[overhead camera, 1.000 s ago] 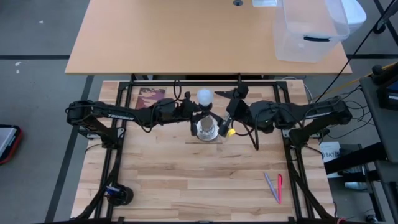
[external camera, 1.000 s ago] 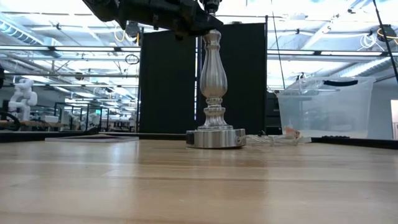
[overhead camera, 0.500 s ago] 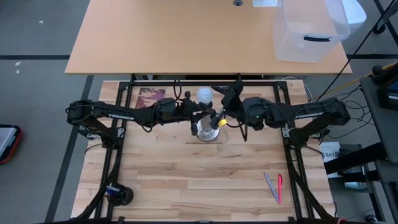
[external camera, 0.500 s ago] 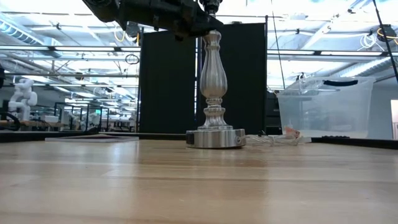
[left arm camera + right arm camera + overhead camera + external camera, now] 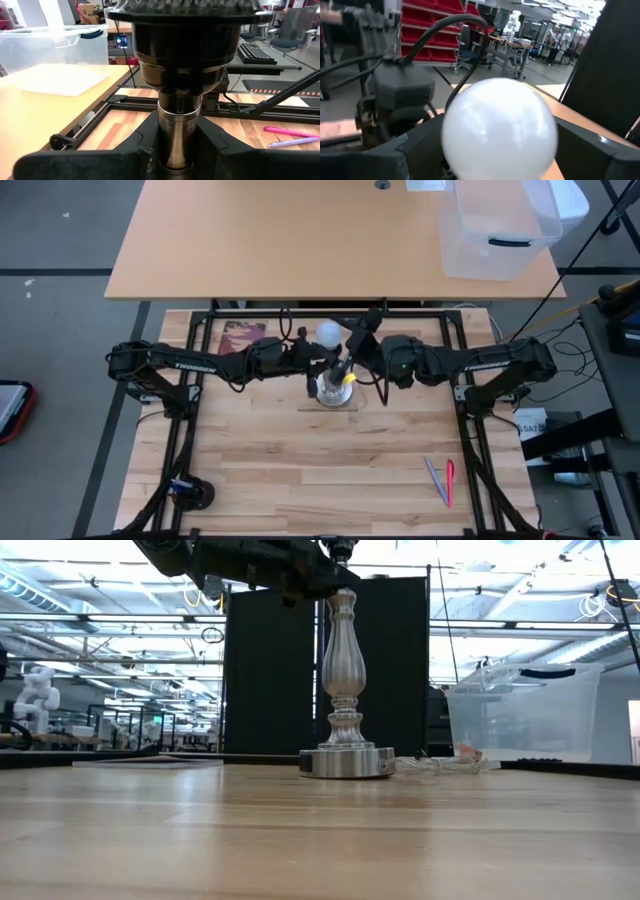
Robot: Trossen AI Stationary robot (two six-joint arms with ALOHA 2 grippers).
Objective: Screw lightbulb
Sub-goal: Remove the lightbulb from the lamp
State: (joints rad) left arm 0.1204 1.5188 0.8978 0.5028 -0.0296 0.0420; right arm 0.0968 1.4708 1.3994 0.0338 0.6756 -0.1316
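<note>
Right hand (image 5: 345,370) grips the lightbulb (image 5: 499,129) over the lamp stand (image 5: 343,680) near the desk's (image 5: 300,470) far edge; left hand (image 5: 318,368) clamps the stand's neck.

One lightbulb (image 5: 329,334), one silvery lamp stand (image 5: 343,680), two pens (image 5: 442,481) lying side by side on the desk (image 5: 260,470), one clear plastic bin (image 5: 495,230), and two robot arms, each ending in one hand.
</note>
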